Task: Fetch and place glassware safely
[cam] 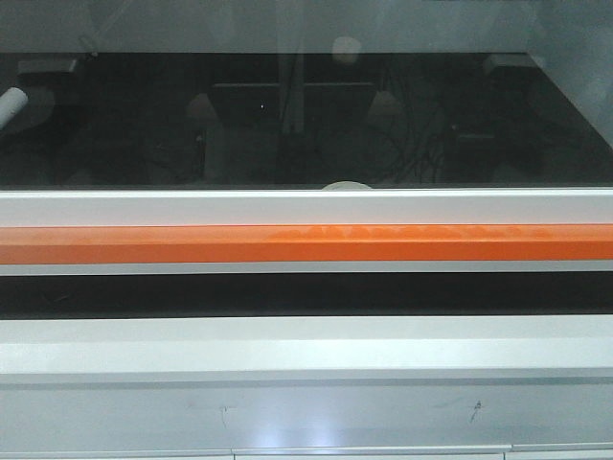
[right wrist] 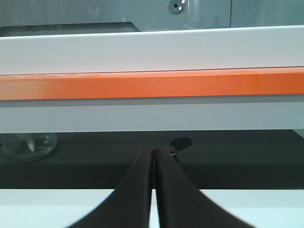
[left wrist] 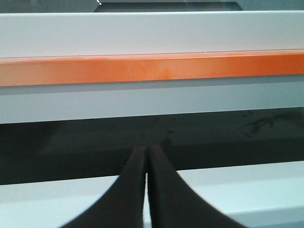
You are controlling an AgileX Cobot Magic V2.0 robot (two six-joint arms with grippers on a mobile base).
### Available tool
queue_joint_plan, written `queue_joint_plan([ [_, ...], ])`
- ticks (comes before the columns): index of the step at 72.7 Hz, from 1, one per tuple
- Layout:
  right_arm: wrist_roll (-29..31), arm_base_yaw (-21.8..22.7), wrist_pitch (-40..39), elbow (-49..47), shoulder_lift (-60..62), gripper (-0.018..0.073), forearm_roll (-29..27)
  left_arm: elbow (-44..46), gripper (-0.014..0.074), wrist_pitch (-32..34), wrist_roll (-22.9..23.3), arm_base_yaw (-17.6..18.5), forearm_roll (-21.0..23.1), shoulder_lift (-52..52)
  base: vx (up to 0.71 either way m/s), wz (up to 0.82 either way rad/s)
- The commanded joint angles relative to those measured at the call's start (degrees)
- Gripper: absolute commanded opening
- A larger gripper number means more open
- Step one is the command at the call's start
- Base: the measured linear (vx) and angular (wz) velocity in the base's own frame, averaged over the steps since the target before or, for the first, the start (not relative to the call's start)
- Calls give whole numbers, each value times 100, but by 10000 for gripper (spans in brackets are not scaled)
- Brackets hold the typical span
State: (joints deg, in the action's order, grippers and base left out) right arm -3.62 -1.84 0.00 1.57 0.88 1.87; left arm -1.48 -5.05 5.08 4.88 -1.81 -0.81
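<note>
Left gripper [left wrist: 146, 156]: black fingers pressed together, nothing between them, pointing at a dark bench surface [left wrist: 71, 142] beneath an orange bar [left wrist: 152, 69]. Right gripper [right wrist: 154, 153]: fingers likewise pressed together and empty. The glass jar [right wrist: 29, 145] stands on the dark surface ahead of the right gripper and well to its left, its upper part hidden by the white rail [right wrist: 152, 116]. A small dark object [right wrist: 181, 142] lies just beyond the right fingertips, slightly to their right.
</note>
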Motion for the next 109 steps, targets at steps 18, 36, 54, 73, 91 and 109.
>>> queue_joint_plan([
  [18,36,28,-464,105,34,-8,11,-174,-7,416,45,-1,43,-58,0,0],
  [36,-66,28,-1193,-21,34,-8,-27,-83,-7,1290,96,-1,74,-58,0,0],
  [54,-170,28,-475,-1348,-556,-8,-31,1097,-7,505,399,-1,45,397,0,0],
  [73,-183,28,-386,-2298,-2121,-8,-36,1972,-7,587,342,-1,44,1898,0,0],
  [91,-183,28,-577,-2305,-2545,-8,-31,1972,-7,745,342,-1,39,2064,0,0],
  [109,82,-224,-741,-2287,-2647,-6,99,1934,-7,1047,337,-1,4,2125,0,0],
])
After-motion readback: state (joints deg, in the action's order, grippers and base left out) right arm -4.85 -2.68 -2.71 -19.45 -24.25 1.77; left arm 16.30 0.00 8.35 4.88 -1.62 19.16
